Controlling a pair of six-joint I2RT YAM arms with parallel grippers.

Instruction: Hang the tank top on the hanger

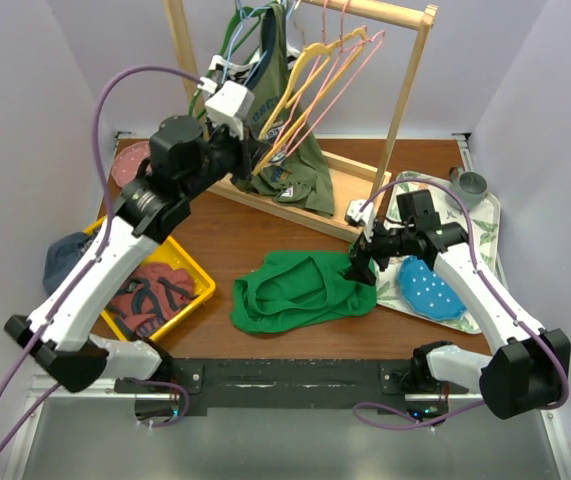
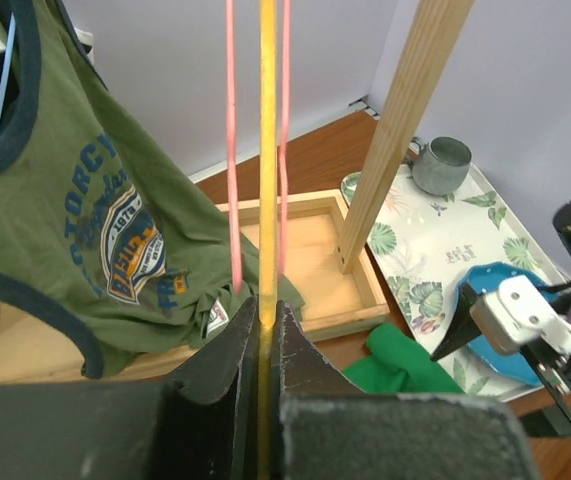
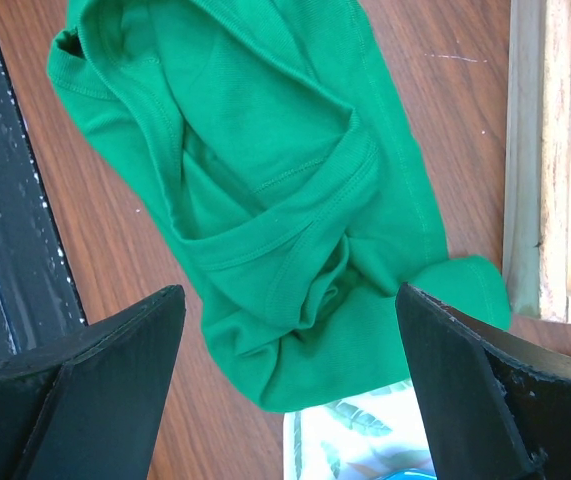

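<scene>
Risk: left gripper (image 2: 263, 322), clamped on the hanger (image 2: 266, 150), could yank pink hangers (image 2: 233, 150) off the rack (image 2: 415, 130) too; right gripper (image 3: 287, 295) sits wide open.

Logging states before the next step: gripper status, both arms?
Left gripper: closed on the hanger.
Right gripper: open over the tank top, holding nothing.

wooden table (image 1: 235, 245), tank top (image 1: 300, 290), yellow bin (image 1: 197, 268), tray (image 1: 480, 215)
</scene>
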